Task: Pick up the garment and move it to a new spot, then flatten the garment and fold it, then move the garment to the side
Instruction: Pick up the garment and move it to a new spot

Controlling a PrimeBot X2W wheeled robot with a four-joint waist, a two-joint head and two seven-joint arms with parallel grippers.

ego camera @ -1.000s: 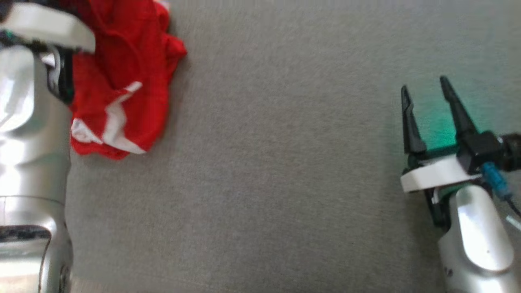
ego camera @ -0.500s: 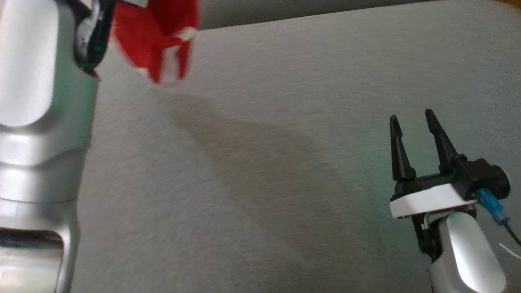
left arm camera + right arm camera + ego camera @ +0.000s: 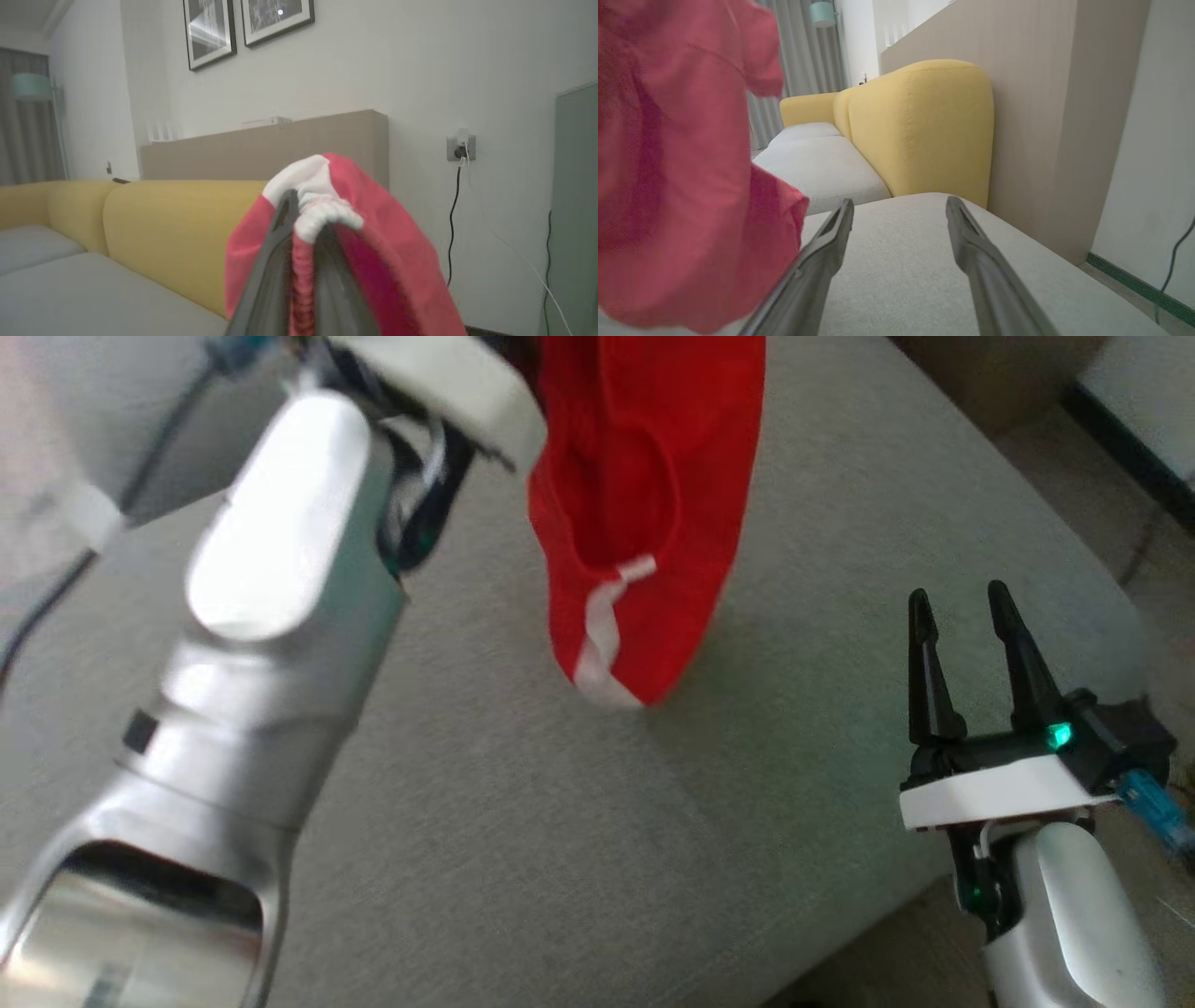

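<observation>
Red garment with white trim, bunched, hanging above grey cushion, clamped at its top

The garment runs off the top edge of the head view, and its meeting with the left gripper is hidden behind the pale wrist plate. In the left wrist view its folds cover part of the fingers. The right wrist view has it blurred and cut by the left edge. Above it in the left wrist view, framed pictures are cropped and unreadable.

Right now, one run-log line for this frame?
left claw: shut on red garment | garment: hanging over grey sofa seat | right claw: open, empty
</observation>
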